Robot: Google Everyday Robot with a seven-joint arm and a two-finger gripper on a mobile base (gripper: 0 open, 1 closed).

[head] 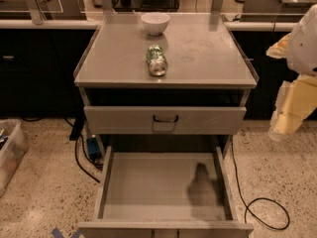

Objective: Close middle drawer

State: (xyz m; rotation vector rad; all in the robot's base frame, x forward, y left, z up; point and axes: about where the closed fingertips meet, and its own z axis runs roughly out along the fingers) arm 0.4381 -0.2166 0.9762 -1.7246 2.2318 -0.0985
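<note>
The middle drawer (pixel 163 185) is a wide grey metal tray pulled far out of the grey cabinet towards me. It is empty, and its low front panel (pixel 166 229) lies at the bottom edge of the view. Above it sits the taller-fronted grey drawer (pixel 165 119) with a black handle, out only a little. My gripper (pixel 289 117), on the white and yellowish arm, hangs at the right edge of the view. It is to the right of the cabinet, well above the height of the upper drawer, and touches nothing. Its shadow falls inside the open tray.
A white bowl (pixel 155 23) and a green can (pixel 157 60) lying on its side rest on the cabinet top (pixel 208 53). A black cable (pixel 265 209) loops on the speckled floor at the right. A clear plastic bin (pixel 7 152) stands at the left. Dark counters run behind.
</note>
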